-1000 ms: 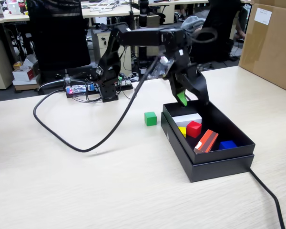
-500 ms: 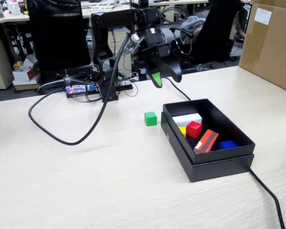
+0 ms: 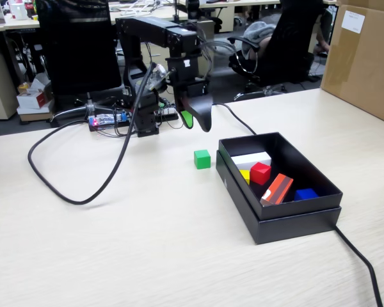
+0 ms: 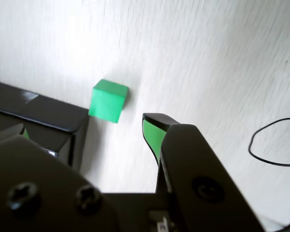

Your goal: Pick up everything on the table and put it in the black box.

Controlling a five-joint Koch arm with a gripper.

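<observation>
Office chairs and cluttered desks fill the room behind your pale light-wood table (image 3: 115,243), and over it the black claw (image 3: 197,121) has swung back out of the shallow matte black cardboard box (image 3: 288,220), where it hung a second ago, to a spot up and to the left in the fixed view. Your claw carries nothing: the wrist view shows its green-padded jaw standing clear of the other with bare table and the box's corner in the gap, so read it as parted and empty. Below it and a little toward the box sits the small green cube (image 3: 202,159), resting on the table just beside the box's near-left wall; from the wrist view (image 4: 108,100) it looks close to the corner, though you cannot tell whether it touches. Further out, inside the box, the small red cube (image 3: 260,173) and the small yellow cube (image 3: 245,176) already lie next to a white rectangular block (image 3: 250,159), a longer orange-red block (image 3: 277,189) and a blue piece (image 3: 305,194). That retreat suggests a drop is finished and the green cube is the last one left for you. Mind the box wall as you descend; a jaw could catch the rim. A thick black cable (image 3: 83,185) loops over the table to the left, well clear.
</observation>
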